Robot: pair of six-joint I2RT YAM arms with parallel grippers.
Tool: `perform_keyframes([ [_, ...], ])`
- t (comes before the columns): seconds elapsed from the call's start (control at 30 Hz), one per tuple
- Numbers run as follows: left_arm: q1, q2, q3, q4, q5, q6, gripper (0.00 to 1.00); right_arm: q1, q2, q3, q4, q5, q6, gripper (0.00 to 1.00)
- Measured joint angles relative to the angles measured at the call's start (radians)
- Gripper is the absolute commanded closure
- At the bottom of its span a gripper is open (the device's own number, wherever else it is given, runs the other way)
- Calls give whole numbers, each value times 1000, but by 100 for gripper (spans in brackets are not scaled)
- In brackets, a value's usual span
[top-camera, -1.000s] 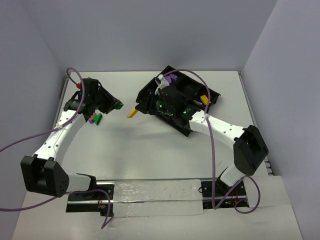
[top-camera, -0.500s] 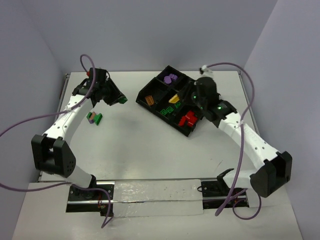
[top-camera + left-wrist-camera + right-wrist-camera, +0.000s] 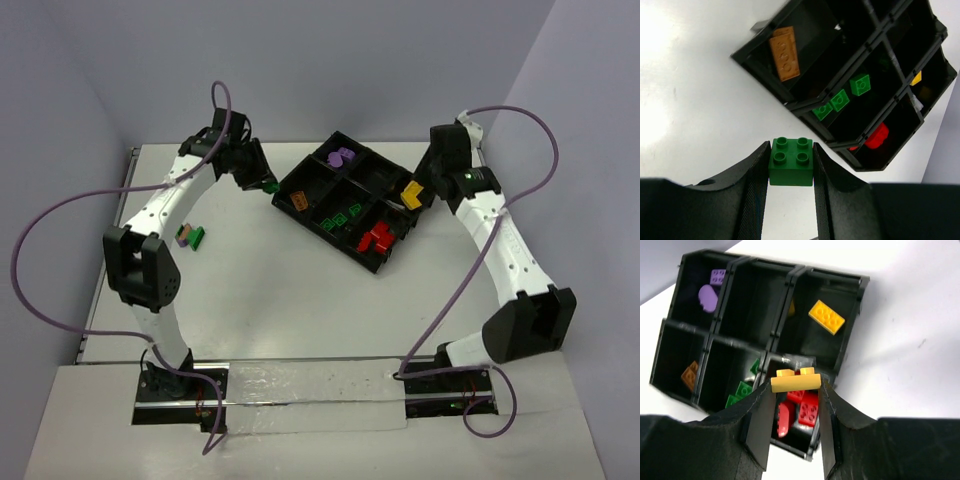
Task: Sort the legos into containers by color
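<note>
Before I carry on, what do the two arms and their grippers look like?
The left arm and right arm both have white links, black joint housings and a loose purple cable. The left gripper and right gripper are black, with finely ribbed inner finger faces.

A fixed camera high above the near edge of the white table (image 3: pixel 300 300) takes in everything; two wrist cameras look down from close range, left and right, sharing the black plastic divided tray (image 3: pixel 788 287).
</note>
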Motion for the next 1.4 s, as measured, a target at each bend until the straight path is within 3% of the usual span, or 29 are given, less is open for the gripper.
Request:
perform_keyframes([
  [0.17, -35, 99, 138, -19, 2, 43, 84, -40, 171, 115, -1, 7, -30, 100],
  [0.43, -51, 138, 164, -33, 1, 72, 84, -91, 381, 196, 13, -14, -52, 98],
  [0.5, -57, 141, 164, -34, 0, 74, 84, -100, 412, 198, 18, -22, -51, 87],
  [0.53, -60, 141, 164, -33, 0, 75, 84, -103, 424, 198, 19, -29, -51, 78],
  [0.57, -64, 141, 164, -31, 0, 75, 84, -105, 434, 198, 19, -37, -51, 62],
  [0.63, -72, 141, 164, -30, 0, 76, 84, -108, 453, 199, 19, -51, -50, 45],
  [0.83, -82, 153, 166, -17, 0, 81, 84, -108, 482, 200, 18, -79, -46, 21],
  [1.17, -85, 223, 200, -8, 0, 97, 84, -100, 468, 229, 13, -102, -46, 19],
  [1.4, -150, 229, 229, -6, -9, 125, 84, -68, 334, 179, 18, -111, -42, 19],
])
